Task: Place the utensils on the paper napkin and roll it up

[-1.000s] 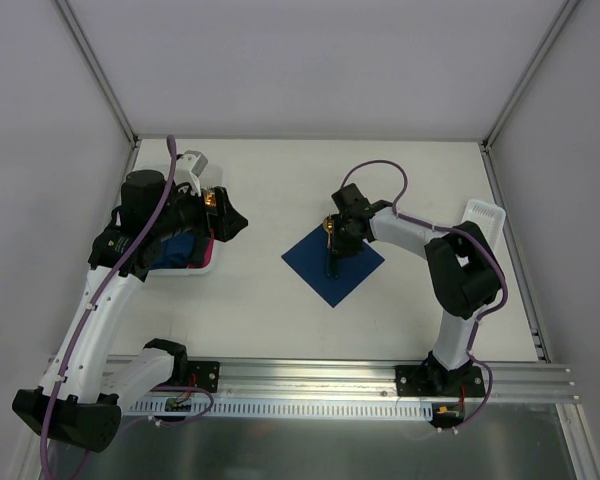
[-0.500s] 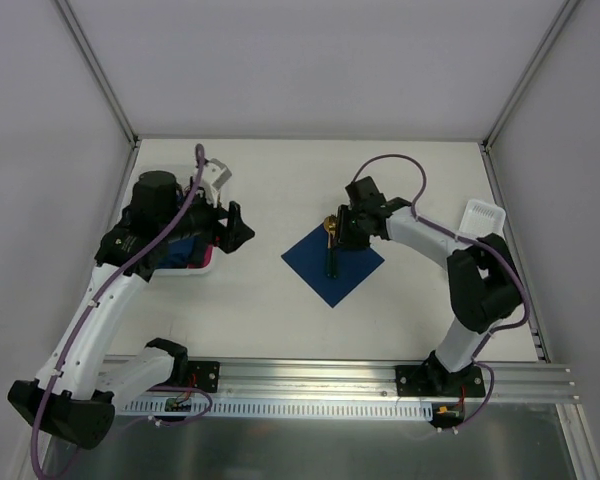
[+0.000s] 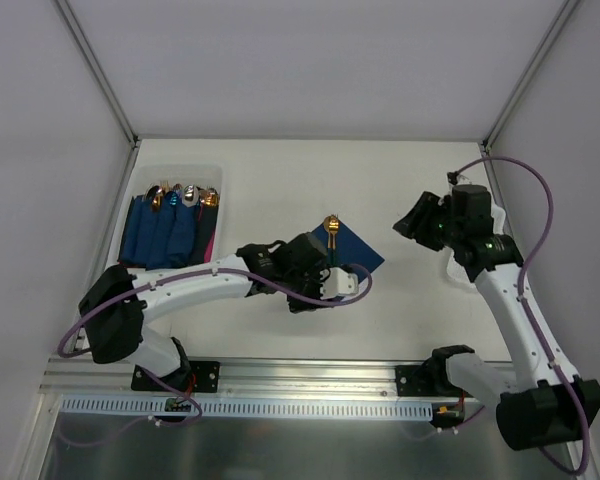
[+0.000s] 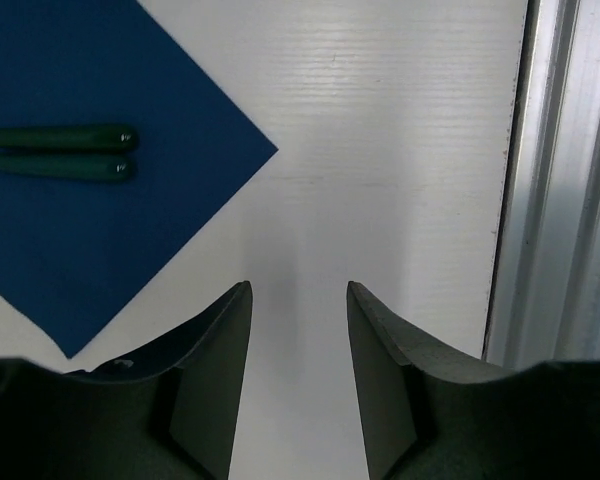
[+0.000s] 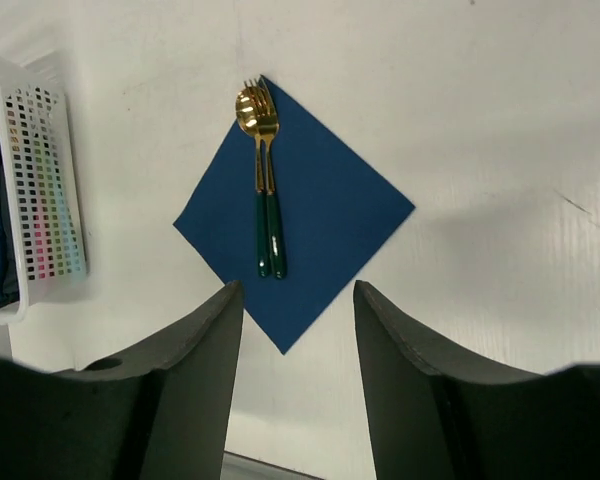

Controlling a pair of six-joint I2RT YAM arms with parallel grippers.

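The paper napkin (image 3: 358, 248) (image 5: 300, 205) (image 4: 70, 220) lies flat as a dark blue diamond in the middle of the table. Two utensils (image 5: 265, 180), a spoon and a fork with gold heads and dark green handles (image 4: 58, 151), lie side by side on it, the heads (image 3: 330, 222) at its far corner. My left gripper (image 3: 305, 275) (image 4: 298, 300) hangs over the napkin's near part, open, with only bare table between its fingers. My right gripper (image 3: 410, 222) (image 5: 295, 290) is off to the right of the napkin, raised, open and empty.
A white perforated tray (image 3: 130, 195) (image 5: 40, 190) at the back left holds several dark blue rolls (image 3: 170, 230) with metallic cutlery heads. The aluminium rail (image 3: 310, 378) (image 4: 570, 200) runs along the table's near edge, close to my left gripper.
The left arm swung from the tray to the napkin's near corner, its jaws narrowing. The right gripper opened, left the utensils on the napkin and pulled back to the right.
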